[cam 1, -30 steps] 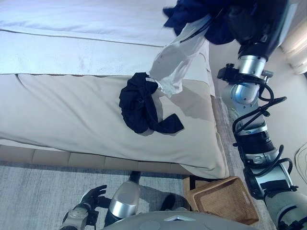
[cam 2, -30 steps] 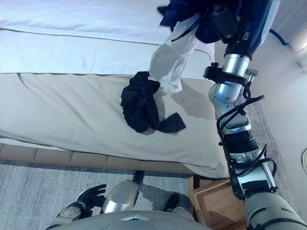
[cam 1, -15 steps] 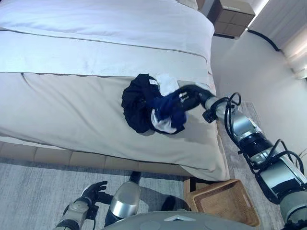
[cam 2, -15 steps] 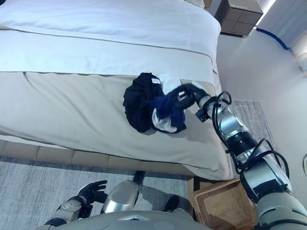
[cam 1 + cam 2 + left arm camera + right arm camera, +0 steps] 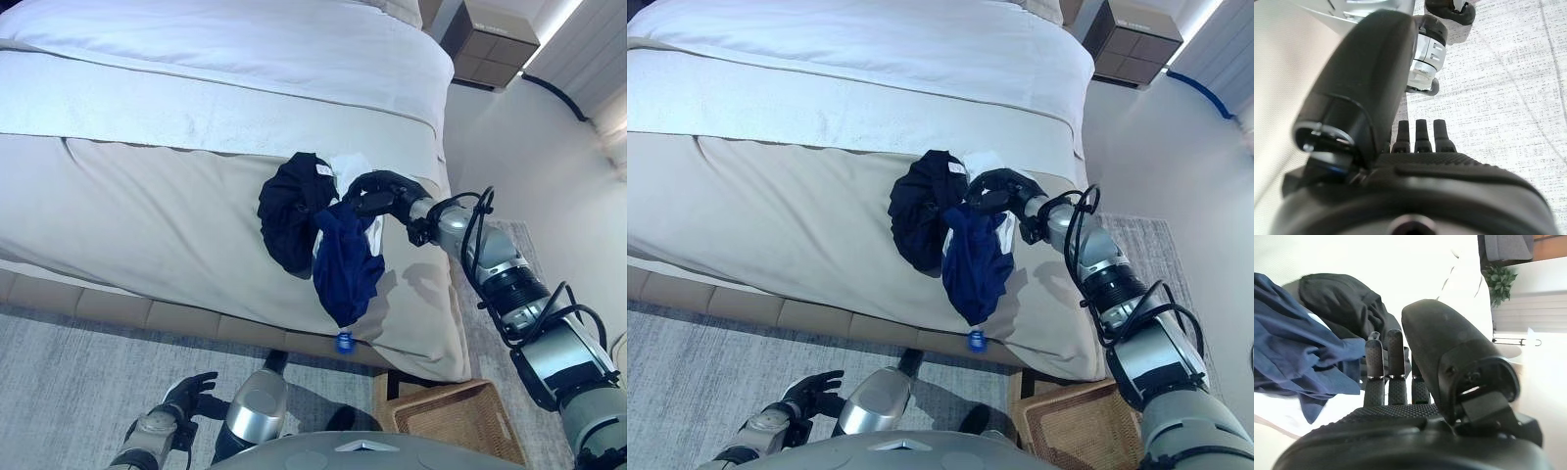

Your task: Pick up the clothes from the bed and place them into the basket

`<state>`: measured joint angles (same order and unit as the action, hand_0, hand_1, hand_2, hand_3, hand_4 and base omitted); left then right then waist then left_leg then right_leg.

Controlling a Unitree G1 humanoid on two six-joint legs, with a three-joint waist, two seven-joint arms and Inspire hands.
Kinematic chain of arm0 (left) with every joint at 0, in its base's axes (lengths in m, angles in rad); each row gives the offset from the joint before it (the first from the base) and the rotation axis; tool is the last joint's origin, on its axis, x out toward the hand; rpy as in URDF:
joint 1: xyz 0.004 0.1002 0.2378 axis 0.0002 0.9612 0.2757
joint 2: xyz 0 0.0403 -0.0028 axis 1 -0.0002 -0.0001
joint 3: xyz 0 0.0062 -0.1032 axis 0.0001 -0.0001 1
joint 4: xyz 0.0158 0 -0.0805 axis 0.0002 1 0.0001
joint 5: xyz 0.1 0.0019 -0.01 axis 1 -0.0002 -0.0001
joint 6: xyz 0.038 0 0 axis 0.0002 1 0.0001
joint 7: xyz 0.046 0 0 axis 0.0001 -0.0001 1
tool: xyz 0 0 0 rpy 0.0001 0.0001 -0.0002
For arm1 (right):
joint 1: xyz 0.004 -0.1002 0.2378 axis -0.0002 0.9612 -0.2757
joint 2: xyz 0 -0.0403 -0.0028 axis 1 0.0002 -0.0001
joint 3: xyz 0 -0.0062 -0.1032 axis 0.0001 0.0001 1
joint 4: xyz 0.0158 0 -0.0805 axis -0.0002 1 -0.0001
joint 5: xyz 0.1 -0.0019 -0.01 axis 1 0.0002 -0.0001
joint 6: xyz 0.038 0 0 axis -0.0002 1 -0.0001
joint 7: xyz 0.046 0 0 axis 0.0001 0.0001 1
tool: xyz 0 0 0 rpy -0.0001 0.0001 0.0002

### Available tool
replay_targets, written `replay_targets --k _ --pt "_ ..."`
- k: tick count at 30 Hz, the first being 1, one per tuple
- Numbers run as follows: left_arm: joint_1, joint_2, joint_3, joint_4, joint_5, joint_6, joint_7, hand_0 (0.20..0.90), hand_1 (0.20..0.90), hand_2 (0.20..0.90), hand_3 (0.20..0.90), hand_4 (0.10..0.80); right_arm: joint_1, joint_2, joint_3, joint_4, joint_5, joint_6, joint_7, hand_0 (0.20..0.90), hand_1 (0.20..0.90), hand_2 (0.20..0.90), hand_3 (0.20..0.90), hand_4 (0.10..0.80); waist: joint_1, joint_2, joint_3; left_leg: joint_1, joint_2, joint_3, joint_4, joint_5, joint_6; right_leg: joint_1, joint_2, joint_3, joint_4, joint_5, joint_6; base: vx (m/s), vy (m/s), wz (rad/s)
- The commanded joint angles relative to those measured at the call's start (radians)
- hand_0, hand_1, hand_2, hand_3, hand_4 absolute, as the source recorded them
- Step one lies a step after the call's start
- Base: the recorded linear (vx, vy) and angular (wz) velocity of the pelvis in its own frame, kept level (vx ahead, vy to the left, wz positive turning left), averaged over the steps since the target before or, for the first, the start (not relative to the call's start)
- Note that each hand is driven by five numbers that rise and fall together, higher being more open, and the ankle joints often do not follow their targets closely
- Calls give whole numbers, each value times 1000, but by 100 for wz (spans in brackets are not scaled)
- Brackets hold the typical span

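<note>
A dark blue garment [image 5: 345, 259] lies beside my right hand [image 5: 377, 191] and drapes down the beige bedcover toward the bed's front edge. The hand's fingers are partly open beside the garment's top end; the right wrist view shows the blue cloth [image 5: 1298, 347] lying beside the fingers [image 5: 1388, 367]. A black garment [image 5: 289, 211] lies bunched on the bed just left of the hand. A bit of white cloth [image 5: 350, 164] shows behind them. The wicker basket [image 5: 460, 421] stands on the floor below the bed's right corner. My left hand [image 5: 181, 401] hangs low with relaxed fingers.
The bed [image 5: 147, 225] spans the view, white sheets at the back and a beige cover in front. A wooden nightstand [image 5: 495, 29] stands at the far right. A grey rug [image 5: 78, 372] lies along the bed's front.
A second ago my right hand held the blue and white clothes high near the camera. It came down to the pile, and the blue garment now trails toward the bed edge.
</note>
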<state>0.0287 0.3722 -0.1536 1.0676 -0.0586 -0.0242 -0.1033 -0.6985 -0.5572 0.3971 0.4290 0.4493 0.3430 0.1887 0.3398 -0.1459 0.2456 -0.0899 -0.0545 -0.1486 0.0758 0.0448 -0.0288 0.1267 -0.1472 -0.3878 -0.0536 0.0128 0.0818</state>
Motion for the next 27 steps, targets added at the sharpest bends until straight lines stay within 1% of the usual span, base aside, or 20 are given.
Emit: replay_targets --k 1,2,3,4,5,6,7,8,9,10,11,15,19,22,27 --pt "31 29 -49 3 5 -30 -1 900 900 900 900 800 -117 -5 -67 -58 -2 -106 -51 300 300 300 200 100 5 22 -77 110 9 6 -135 -44 33 -4 -24 -39 108 -30 37 27 5 -9" --pt "31 30 -48 1 7 -28 -3 900 900 900 900 800 -112 -6 -65 -63 -58 -100 -42 300 300 300 200 100 4 21 -77 110 8 6 -134 -46 33 -6 -25 -38 111 -28 38 29 4 -10" --pt "32 29 -45 1 10 -27 -4 900 900 900 900 800 -106 -10 -62 -70 -107 -86 -34 429 429 429 351 251 2 21 -77 111 8 6 -133 -46 34 -9 -26 -37 113 -26 39 34 10 -8" --pt "33 31 -40 0 10 -28 -9 900 900 900 900 800 -101 -18 -50 -68 -210 -78 2 900 900 900 900 800 0 22 -75 109 7 6 -130 -47 34 -12 -27 -35 117 -28 38 34 16 -4" --pt "31 33 -39 -1 6 -27 -11 900 900 900 900 800 -100 -29 -33 -70 -297 -89 4 900 900 900 900 800 -1 21 -73 108 7 4 -128 -48 35 -16 -28 -32 122 -28 39 41 22 -2" --pt "29 34 -39 -1 4 -26 -12 900 900 900 900 800 -98 -46 -14 -71 -422 -107 -9 900 900 900 900 800 -3 21 -70 107 6 2 -124 -49 37 -20 -30 -29 129 -26 39 46 22 -2" --pt "26 35 -41 2 1 -29 -13 900 900 900 900 800 -107 -74 13 -58 -584 -123 -20 900 900 900 900 800 -5 21 -64 103 7 0 -117 -51 39 -27 -31 -23 139 -28 39 44 18 -2" --pt "23 34 -46 2 -3 -28 -10 900 900 900 900 800 -116 -88 30 -46 -694 -126 -22 900 900 900 900 800 -6 21 -60 100 7 -1 -111 -52 40 -32 -31 -20 144 -30 38 0 0 0" --pt "18 33 -53 -10 -10 -23 -5 900 900 900 900 800 -137 -111 62 -28 -766 -130 -42 900 900 900 900 800 -3 21 -51 89 8 -2 -103 -53 41 -40 -31 -13 148 -33 38 -36 -7 1" --pt "7 36 -61 -21 -23 -21 -1 900 900 900 900 800 -157 -117 85 -23 -807 -100 -40 900 900 900 900 800 -1 22 -36 71 9 -5 -97 -51 42 -54 -30 -8 154 -36 37 -144 -34 1" --pt "-17 45 -75 -32 -46 -21 -1 900 900 900 900 800 -184 -109 107 -12 -824 -36 -23 900 900 900 900 800 3 22 -13 45 8 -12 -89 -48 43 -74 -27 0 160 -38 35 -200 -54 4" --pt "-84 64 -96 -58 -67 -18 -2 900 900 900 900 800 -226 -74 139 82 -785 53 -26 900 900 900 900 800 21 21 53 -20 5 -36 -83 -36 44 -125 -17 6 168 -40 29 -172 -88 11" --pt "-117 75 -108 -77 -69 -12 7 900 900 900 900 800 -237 -64 146 188 -717 97 -24 900 900 900 900 800 34 19 99 -66 2 -57 -87 -19 40 -154 -2 6 163 -41 23 -62 -89 22" --pt "-123 74 -115 -84 -72 -12 13 900 900 900 900 800 -237 -54 141 254 -681 130 -30 900 900 900 900 800 39 24 114 -84 2 -64 -90 -11 36 -168 2 3 164 -45 19 -15 -29 20" --pt "-141 59 -137 -85 -91 -24 20 900 900 900 900 800 -252 -15 130 402 -654 132 -40 900 900 900 900 800 51 45 140 -110 -2 -70 -89 0 32 -187 3 -11 168 -52 12 -8 -1 7"
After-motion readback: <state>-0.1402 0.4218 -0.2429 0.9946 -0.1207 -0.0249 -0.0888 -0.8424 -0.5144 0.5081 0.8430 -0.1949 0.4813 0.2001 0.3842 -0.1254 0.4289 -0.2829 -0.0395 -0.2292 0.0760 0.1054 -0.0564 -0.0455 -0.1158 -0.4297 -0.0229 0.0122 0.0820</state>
